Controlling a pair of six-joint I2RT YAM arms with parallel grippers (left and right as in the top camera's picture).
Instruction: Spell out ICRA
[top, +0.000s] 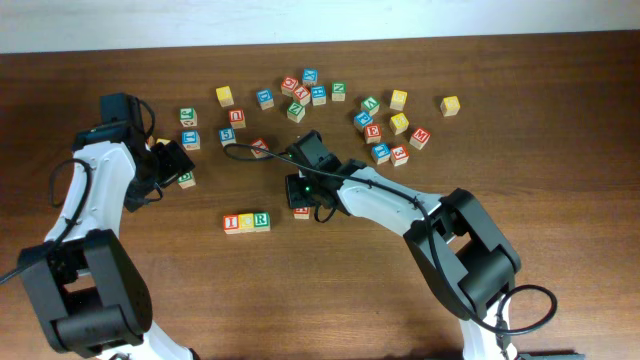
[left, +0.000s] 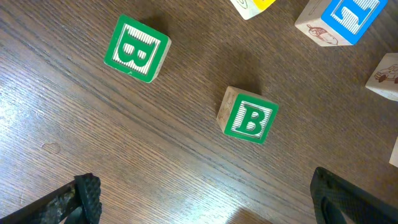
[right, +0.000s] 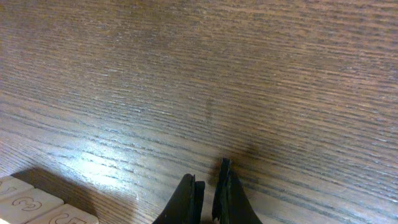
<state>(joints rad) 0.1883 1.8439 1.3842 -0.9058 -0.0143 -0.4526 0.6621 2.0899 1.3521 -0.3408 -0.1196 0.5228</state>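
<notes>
- Far left: the left gripper (left: 208, 205), with its black fingers spread wide and nothing between them, hovers over the dark brown wooden table (top: 200, 300). Below it lie two small wooden cubes, each with a green B: the upper B cube (left: 135, 48) and the lower B cube (left: 249, 118). Neither belongs in the word, so this arm is best left out of the step.
- Left of centre: three small wooden cubes sit side by side in a row, touching. They are the red-lettered I cube (top: 232, 222), the yellow C cube (top: 247, 222) and the green R cube (top: 261, 220).
- Just right of the row, across a clear gap: a small wooden cube with red print (top: 302, 211), judged to be the A cube. It is half hidden under the right arm, and its letter cannot be read.
- Centre: the right gripper (right: 210, 193), its black fingers pressed together and pinching nothing, is low over the table right by that cube. Whether it touches the cube cannot be told.
- Judged step: closing the gap so the A cube meets the green R cube. Push low on the cube's far right face, straight along the line of the row, and slowly. Stop at first contact so the row is not shoved. Check that the letter faces up.
- Right and back: a scatter of other wooden letter cubes (top: 385, 125) lies well apart and is not needed.
</notes>
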